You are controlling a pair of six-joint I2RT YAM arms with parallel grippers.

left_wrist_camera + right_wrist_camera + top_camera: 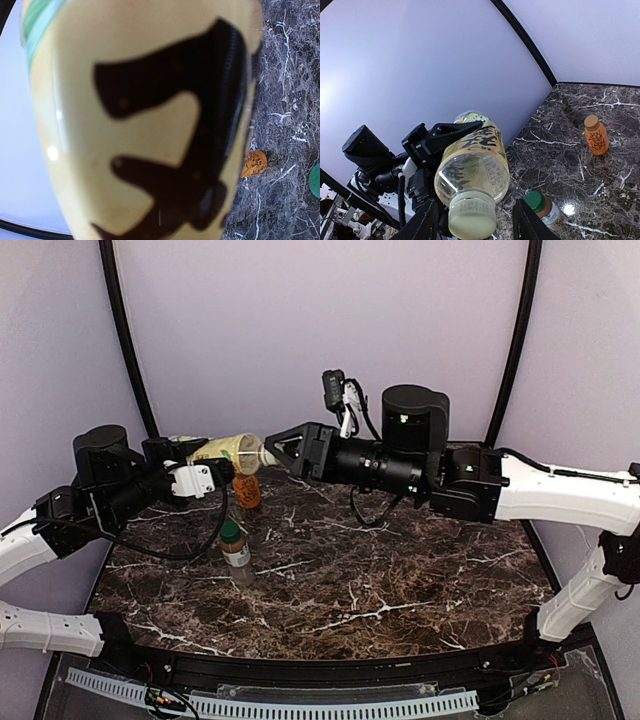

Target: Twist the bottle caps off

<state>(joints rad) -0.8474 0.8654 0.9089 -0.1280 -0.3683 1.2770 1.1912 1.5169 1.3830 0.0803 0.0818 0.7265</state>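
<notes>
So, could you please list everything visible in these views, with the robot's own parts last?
Tall plastic tea bottle: one, yellow-green, held sideways above the table by the left claw.
Short squat plastic bottle: one, orange, upright at the table's back left.
Small clear plastic bottle: one, clear, upright, nearer than the orange one.
Small round screw caps: three, each on its bottle: cream-white cap, gold-orange cap, dark green cap.
Marble table: one, dark brown with white veins.
Left claw: one, black, shut on the tea bottle.
Right claw: one, black, open around the cream-white cap.
</notes>
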